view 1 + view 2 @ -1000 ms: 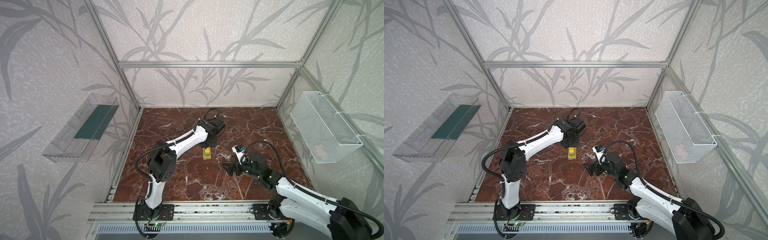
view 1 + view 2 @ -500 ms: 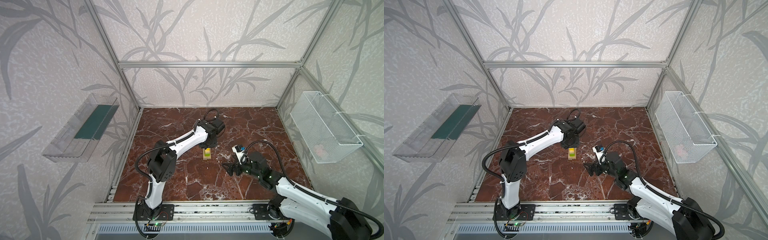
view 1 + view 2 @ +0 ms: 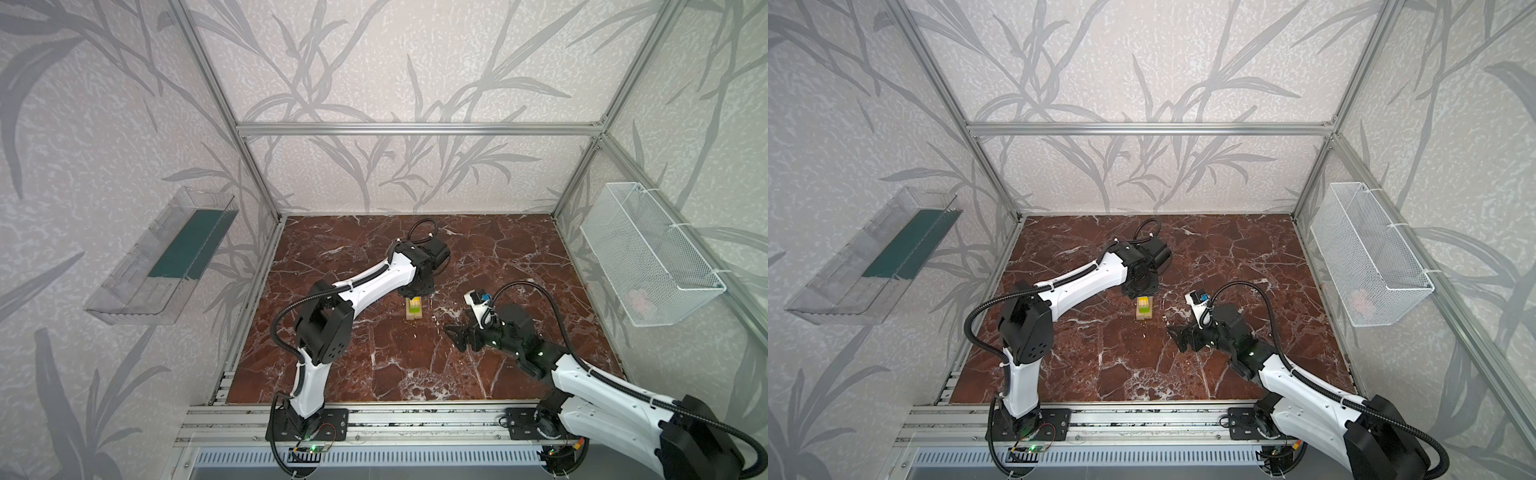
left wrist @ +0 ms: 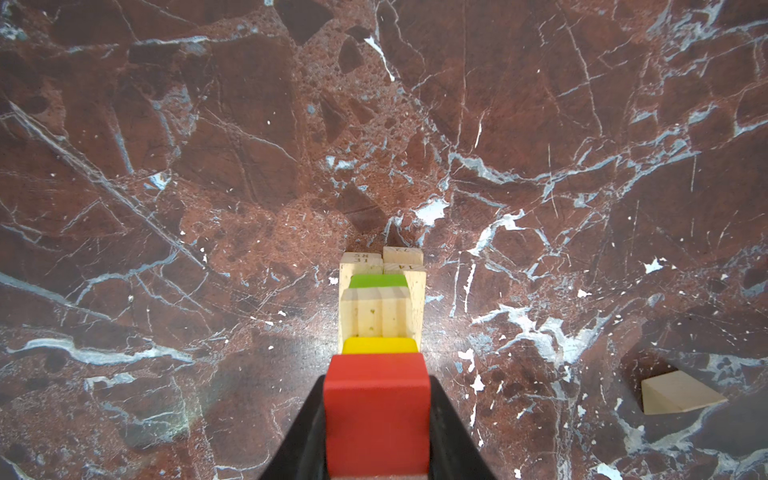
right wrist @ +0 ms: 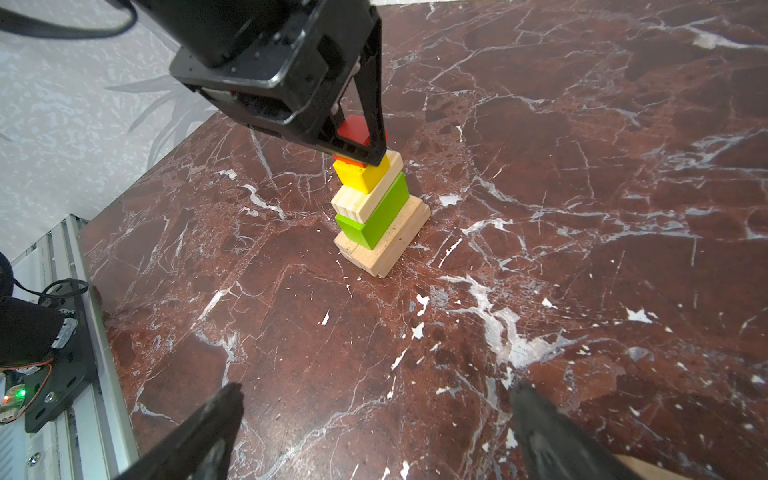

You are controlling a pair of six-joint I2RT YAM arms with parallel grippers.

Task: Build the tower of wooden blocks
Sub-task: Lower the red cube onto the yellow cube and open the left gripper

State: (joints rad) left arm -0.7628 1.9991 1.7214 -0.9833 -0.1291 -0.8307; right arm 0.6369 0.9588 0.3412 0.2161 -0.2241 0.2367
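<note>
Red cube gripped by left jaws; right jaws wide.

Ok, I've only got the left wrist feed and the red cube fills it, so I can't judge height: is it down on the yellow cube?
Observer: In the right wrist view the red cube, clamped in the left gripper, sits right on the yellow cube; I see no gap.
Operator: Good. Is the other arm clear of it?
Observer: Yes. In both top views the right gripper hangs open and empty, apart from the wood block tower, to its right.
</note>
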